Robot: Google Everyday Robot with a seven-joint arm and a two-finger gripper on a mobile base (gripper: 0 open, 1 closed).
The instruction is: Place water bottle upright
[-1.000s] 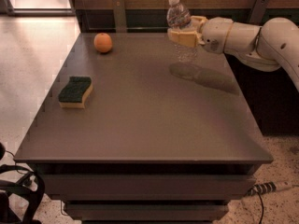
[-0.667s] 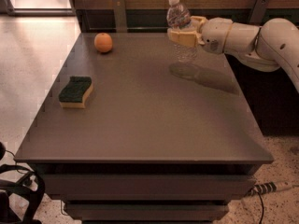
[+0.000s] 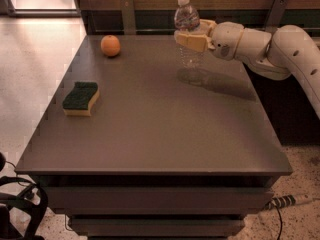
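Note:
The water bottle [image 3: 187, 20] is clear ribbed plastic with a white cap. It stands upright at the far right part of the table [image 3: 150, 129], with its base just above the table top or resting on it; I cannot tell which. My gripper [image 3: 192, 38] reaches in from the right and is shut on the bottle's middle. The tan fingers [image 3: 188, 40] wrap its front. The bottle's lower part shows below the fingers, with its shadow on the table beneath.
An orange [image 3: 110, 45] lies at the far left of the table. A green and yellow sponge [image 3: 80, 98] lies near the left edge. My white arm [image 3: 270, 49] stretches over the table's far right corner. A wall and rail run behind.

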